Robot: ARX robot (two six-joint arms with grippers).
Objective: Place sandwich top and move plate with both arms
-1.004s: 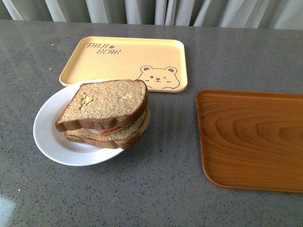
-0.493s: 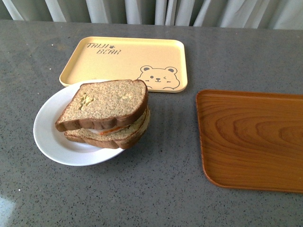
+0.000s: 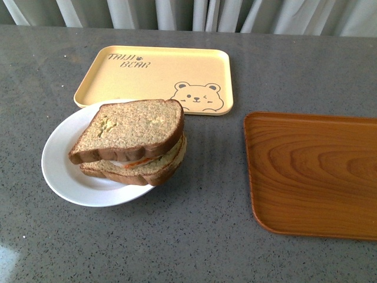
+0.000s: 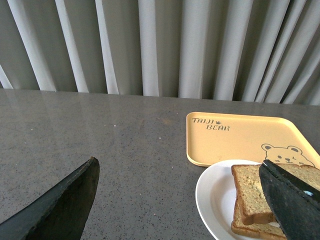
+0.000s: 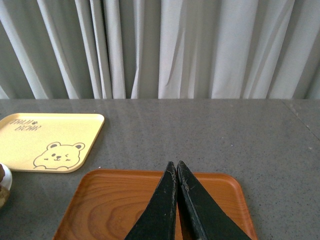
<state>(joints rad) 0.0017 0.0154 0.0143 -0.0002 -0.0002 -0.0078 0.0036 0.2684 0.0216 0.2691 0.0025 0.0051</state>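
Left gripper (image 4: 177, 165): jaws spread wide, nothing between them. One finger (image 4: 60, 207) sits low at one edge of the left wrist view. The other overlaps the near corner of the sandwich in the picture; contact cannot be judged.

Right gripper (image 5: 174, 167): jaws pressed together tip to tip, pinching nothing. It is over the wooden tray (image 5: 110, 200), pointing towards the curtain (image 5: 200, 45).

Containers:
- plate (image 3: 59, 165): on the grey table (image 3: 194, 236), to the robot's left. It holds the whole sandwich. Its far rim overlaps the near edge of the yellow bear tray (image 3: 159, 73); I cannot tell if they touch or the rim rides over.
- sandwich top (image 3: 132, 127): on the plate, lying flat on the stack and skewed a little to the lower slice (image 3: 147, 171). Its face shows two pale dents.
- filling (image 3: 141, 160): a thin orange and white band between the slices; not identifiable.
- yellow bear tray: nothing on it, bear print at the corner near the plate.
- wooden tray: nothing on it, to the robot's right, well apart from the plate.

Arm pose: neither arm appears in the front view. Both wrist cameras look nearly level across the table.

Cut off:
- the wooden tray runs past the right edge of the front view;
- the plate and sandwich are clipped in the left wrist view;
- only a sliver of the plate shows in the right wrist view.
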